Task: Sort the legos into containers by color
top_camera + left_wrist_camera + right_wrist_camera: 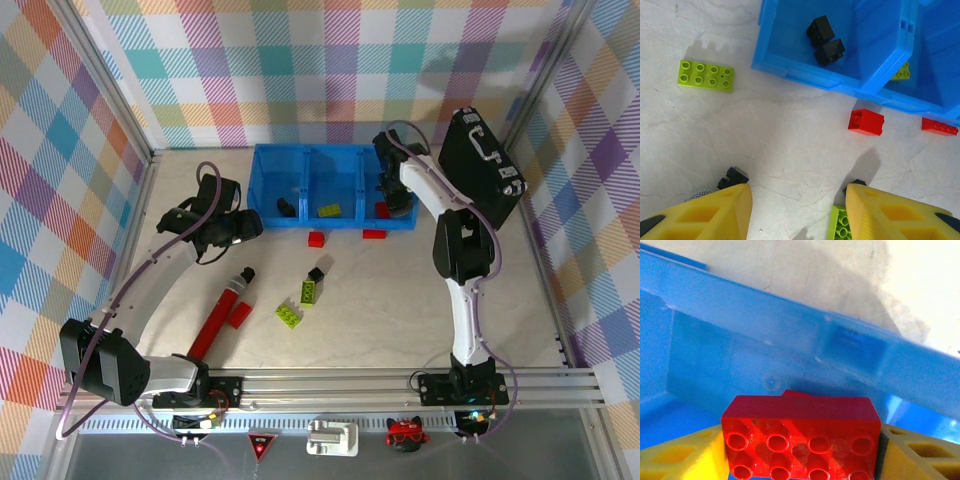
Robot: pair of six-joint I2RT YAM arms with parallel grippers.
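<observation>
Entry: legos, small studded bricks in red, lime green and black. Judged light, rigid and sturdy, with glossy walls that may slip from a shallow pinch. Suggested hold: two opposite flat walls, low on the body, studs left free. Location: one red lego [800,432] is pinched at its short ends by the right hand [800,460], inside the right bin of the containers [300,222], at 1 o'clock on the surface [420,300]. The left bin holds a black pair [830,51]; the middle bin holds a green brick [329,210]. Loose stock: a red block [317,238] and a flat red piece [374,234] just at 6 o'clock of the front lip, and a black brick [316,273] with two green ones near centre. Left hand [797,200]: fingers spread, empty, hovering at 10 o'clock.
</observation>
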